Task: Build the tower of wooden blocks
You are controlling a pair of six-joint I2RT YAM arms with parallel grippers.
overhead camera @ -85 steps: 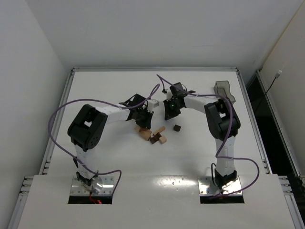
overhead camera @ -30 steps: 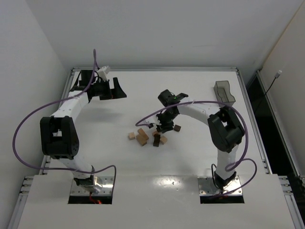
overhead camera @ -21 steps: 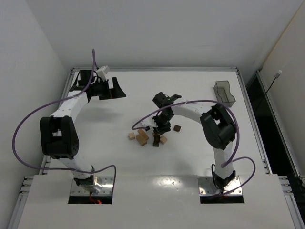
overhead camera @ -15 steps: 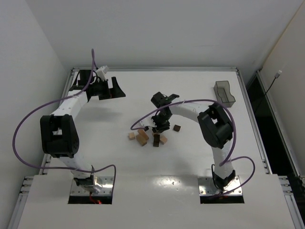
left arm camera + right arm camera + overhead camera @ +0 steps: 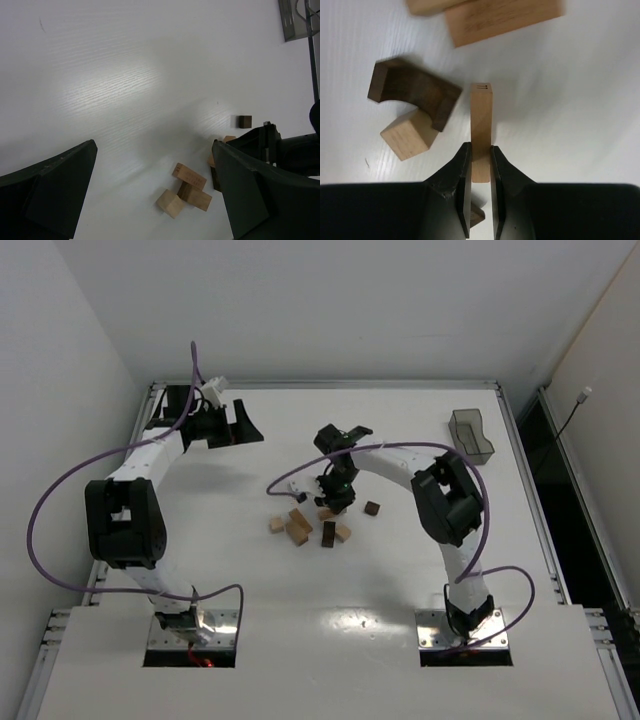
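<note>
Tan plank (image 5: 481, 125) pinched at one end by right gripper (image 5: 480, 150) | left gripper (image 5: 153, 155) agape, empty, upper left of top view | wood blocks (image 5: 300, 527) scattered mid-frame, unstacked | risk: end grip lets plank pivot, clipping dark arch block (image 5: 412, 92) beside it

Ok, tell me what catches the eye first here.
The right gripper stands out, shut on a thin light tan wooden plank at the middle of the table. Loose tan and dark brown wooden blocks lie scattered beside it. The left gripper hangs open near the far left corner.

only illegible print on wood blocks (image 5: 502, 17)
</note>
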